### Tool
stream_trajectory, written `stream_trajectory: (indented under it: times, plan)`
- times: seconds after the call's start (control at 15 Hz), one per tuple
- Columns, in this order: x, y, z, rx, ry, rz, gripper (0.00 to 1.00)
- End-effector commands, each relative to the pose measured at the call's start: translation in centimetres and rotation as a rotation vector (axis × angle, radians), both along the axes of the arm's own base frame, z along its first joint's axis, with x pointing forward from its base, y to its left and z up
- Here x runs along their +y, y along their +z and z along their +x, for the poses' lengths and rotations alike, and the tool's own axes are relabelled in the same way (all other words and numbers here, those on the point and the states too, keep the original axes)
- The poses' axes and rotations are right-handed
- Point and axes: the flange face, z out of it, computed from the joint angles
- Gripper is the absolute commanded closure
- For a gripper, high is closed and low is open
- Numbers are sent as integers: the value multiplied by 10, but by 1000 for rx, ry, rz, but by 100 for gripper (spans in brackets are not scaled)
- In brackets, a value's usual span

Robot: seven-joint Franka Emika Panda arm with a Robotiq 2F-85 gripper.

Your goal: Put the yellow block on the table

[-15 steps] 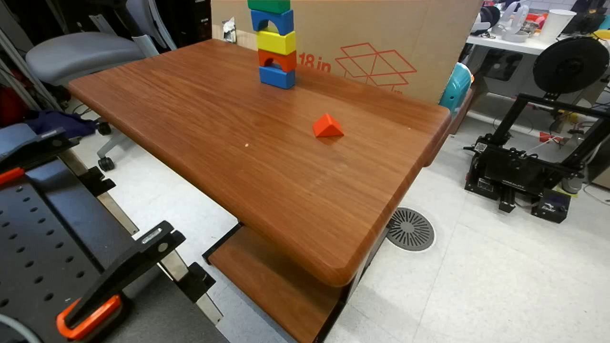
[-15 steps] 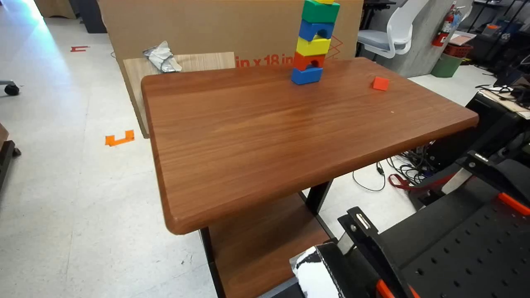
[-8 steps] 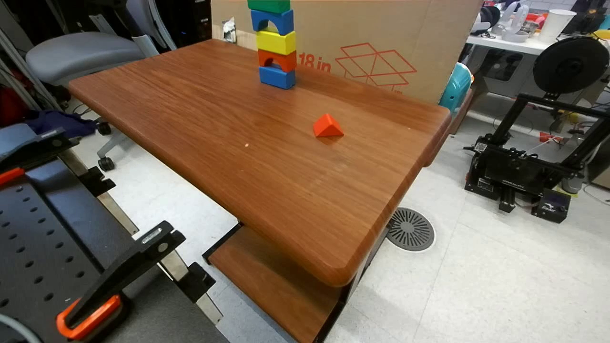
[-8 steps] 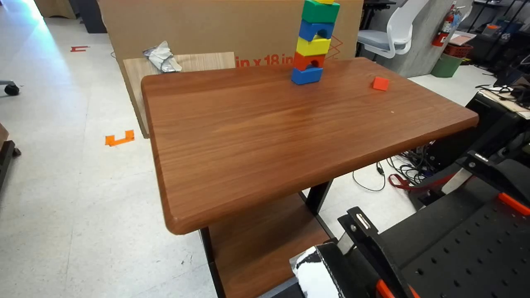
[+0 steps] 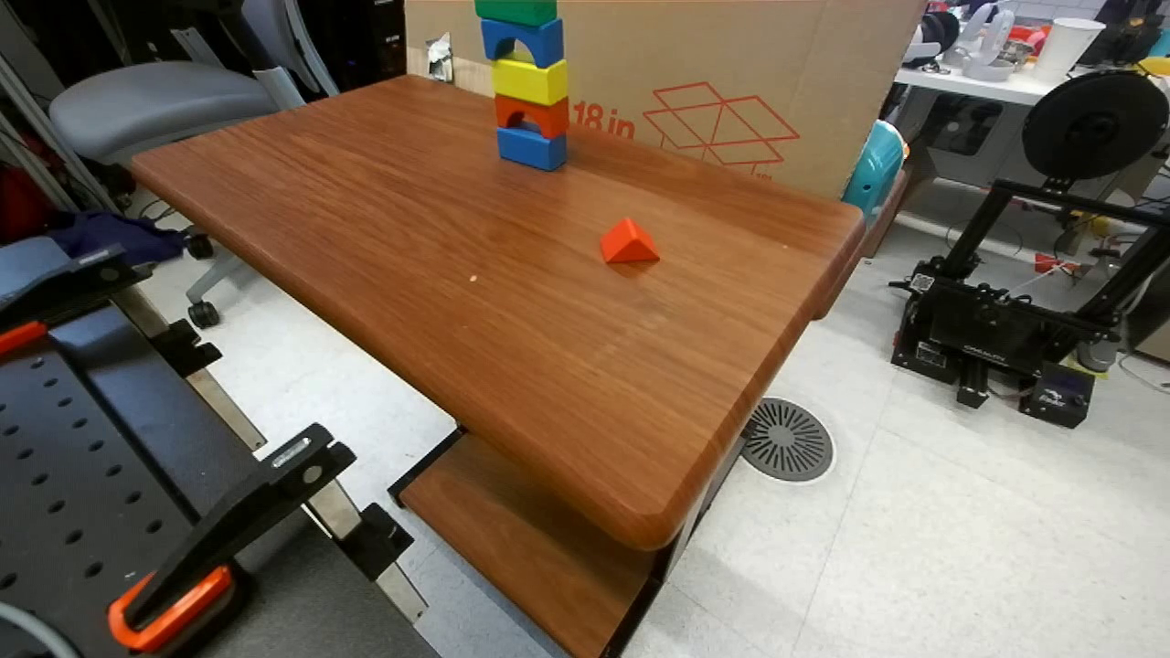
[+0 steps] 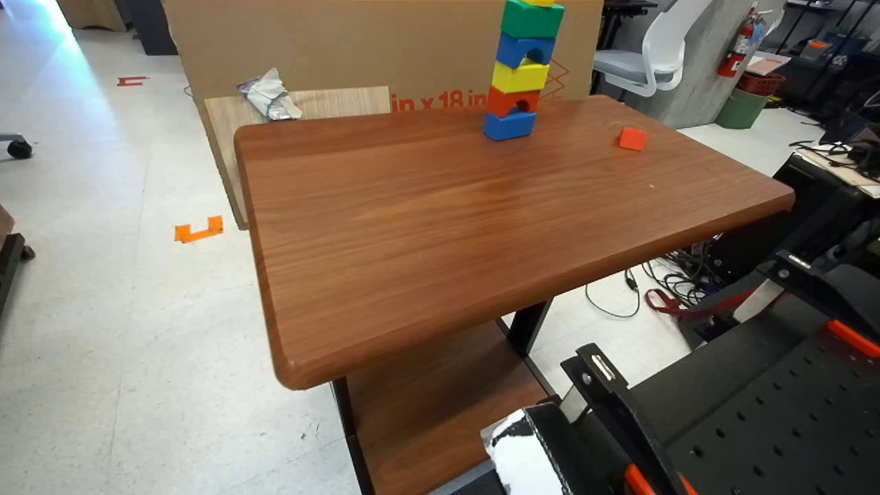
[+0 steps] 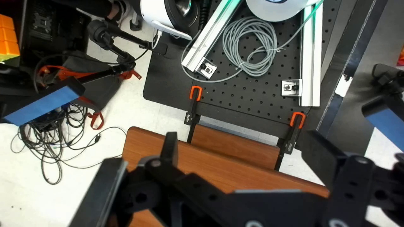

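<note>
Nothing has moved in either exterior view, so the task looks unstarted: the yellow block [image 6: 538,3], cropped, apparently tops the block tower [image 6: 517,80] on the wooden table [image 6: 426,227]; my gripper [image 7: 244,138] stands spread wide, empty.

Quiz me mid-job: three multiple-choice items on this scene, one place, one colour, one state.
1. Where is the top yellow block?
A on the floor; B on the green block; C on the lower shelf

2. What colour is the wedge on the table?
A red-orange; B blue; C green

3. How do the fingers stand?
A shut, empty; B holding a block; C apart

1 B: its visible sliver sits there in an exterior view.
2 A: both exterior views show it.
3 C: the wrist view shows a wide gap.
</note>
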Motion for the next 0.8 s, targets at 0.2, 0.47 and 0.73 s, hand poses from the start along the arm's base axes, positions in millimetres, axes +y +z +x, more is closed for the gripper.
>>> stream_trajectory:
  times: [0.2,0.47,0.73]
  plan:
    - [-14,-37,82,-63,22,77,0]
    - [-21,-80,142,-102,61,125,0]
    - [-25,-120,189,-140,52,164,0]
